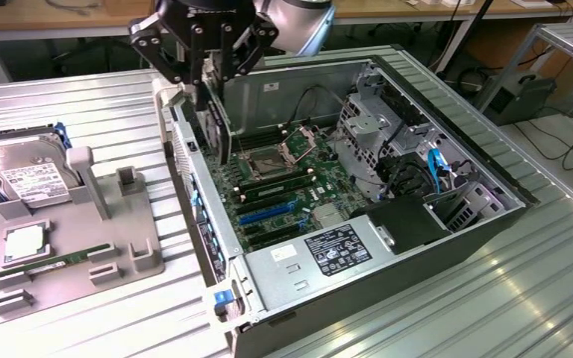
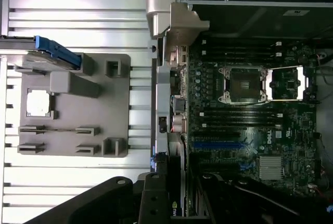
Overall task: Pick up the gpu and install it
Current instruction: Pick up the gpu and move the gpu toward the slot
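Note:
My gripper (image 1: 210, 101) hangs over the rear-left edge of the open computer case (image 1: 486, 186), shut on the gpu (image 1: 215, 130). The gpu is a thin dark card held on edge, with its silver bracket (image 1: 170, 97) towards the exterior view's left. It hangs well above the motherboard (image 1: 286, 186), beside the case's rear panel. In the wrist view the gpu (image 2: 176, 208) shows edge-on between the dark fingers (image 2: 151, 198), and its bracket (image 2: 177, 18) sits over the case's rear wall. A blue expansion slot (image 1: 266, 212) lies below, farther along the board.
On the exterior view's left, a grey fixture tray (image 1: 117, 246) holds a hard drive (image 1: 23, 175), a CPU (image 1: 23, 242) and a RAM stick (image 1: 48, 265). Inside the case are a power supply (image 1: 336, 250), a drive cage (image 1: 376, 134) and an open CPU socket (image 1: 266, 160).

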Controlling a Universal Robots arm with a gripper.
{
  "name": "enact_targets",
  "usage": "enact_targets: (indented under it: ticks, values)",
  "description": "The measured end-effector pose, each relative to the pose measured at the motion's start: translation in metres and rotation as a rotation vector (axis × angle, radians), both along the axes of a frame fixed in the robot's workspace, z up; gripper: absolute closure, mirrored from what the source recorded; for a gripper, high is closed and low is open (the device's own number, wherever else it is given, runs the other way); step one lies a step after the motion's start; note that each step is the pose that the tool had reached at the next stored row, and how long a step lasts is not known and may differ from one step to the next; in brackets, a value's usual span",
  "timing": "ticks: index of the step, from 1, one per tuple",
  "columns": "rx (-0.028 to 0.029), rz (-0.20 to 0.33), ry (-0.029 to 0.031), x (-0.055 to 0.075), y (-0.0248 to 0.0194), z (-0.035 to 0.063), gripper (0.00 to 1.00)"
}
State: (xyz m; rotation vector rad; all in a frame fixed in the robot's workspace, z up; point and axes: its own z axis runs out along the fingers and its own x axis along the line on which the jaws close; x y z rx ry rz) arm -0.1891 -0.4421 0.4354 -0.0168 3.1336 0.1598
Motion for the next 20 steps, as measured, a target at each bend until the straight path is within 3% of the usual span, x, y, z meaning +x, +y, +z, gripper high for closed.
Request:
enact_targets:
  ticks: [9, 20]
  values:
    - [0.0010, 0.000, 0.0032, 0.048, -0.0003, -0.0057, 0.74]
    - [0.0010, 0.000, 0.0069, 0.103, -0.0003, -0.0250, 0.74]
